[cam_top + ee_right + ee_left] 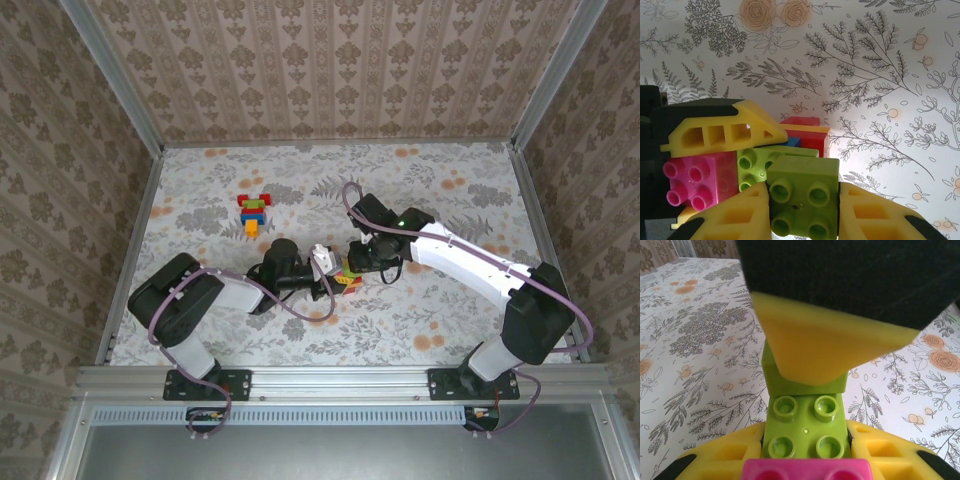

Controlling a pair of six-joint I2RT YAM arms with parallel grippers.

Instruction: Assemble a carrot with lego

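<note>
Light green square plastic brick point(801, 172) pinched in closed right gripper point(802, 210), just beside second light green brick point(805, 412) and magenta plastic brick point(807, 471) clamped in closed left gripper point(805, 447), mid-table, well apart from small stack of coloured bricks point(253, 212). Probable risk: studs off-line on pressing, then skewing or popping loose from either grip.

The green brick point(802, 192) and the pink brick point(697, 182) are shiny, smooth plastic. The yellow fingers point(730, 132) look like duller plastic. The table point(450, 190) has a matt flower print. The rail point(340, 380) is smooth metal.
</note>
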